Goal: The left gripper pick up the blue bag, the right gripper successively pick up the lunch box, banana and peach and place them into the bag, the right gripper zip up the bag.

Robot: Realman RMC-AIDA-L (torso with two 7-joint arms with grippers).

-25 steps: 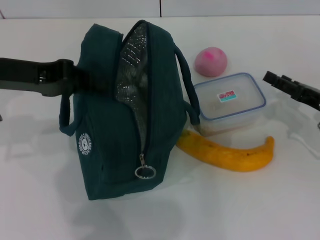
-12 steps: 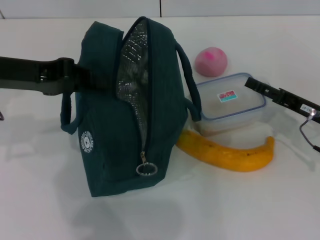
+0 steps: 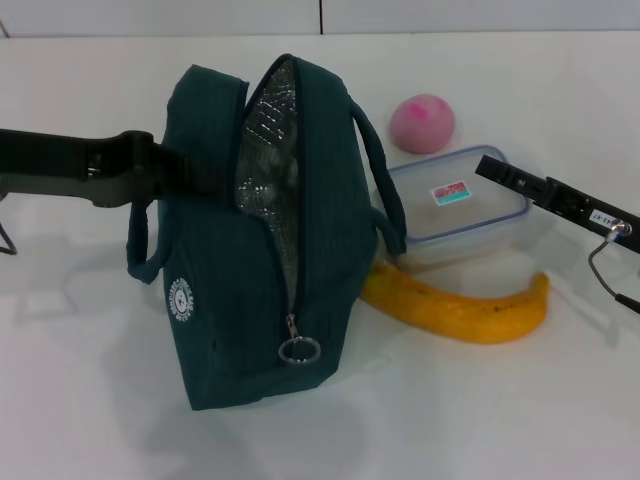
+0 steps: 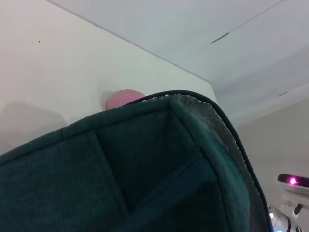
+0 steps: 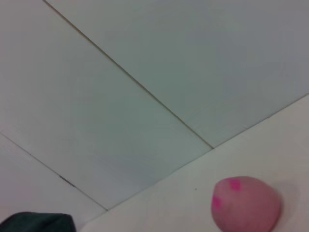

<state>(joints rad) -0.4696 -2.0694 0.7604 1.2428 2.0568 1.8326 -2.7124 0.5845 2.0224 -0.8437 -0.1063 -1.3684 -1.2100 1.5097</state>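
Blue bag (image 3: pixel 265 240): our left tool (image 3: pixel 165 172) grips it. Right tool (image 3: pixel 497 166), grip unclear, must next grab the lunch box (image 3: pixel 455 205) beside the bag.

One blue bag (image 3: pixel 260 250), one lunch box (image 3: pixel 455 205), one banana (image 3: pixel 460 308), one peach (image 3: pixel 422 123).
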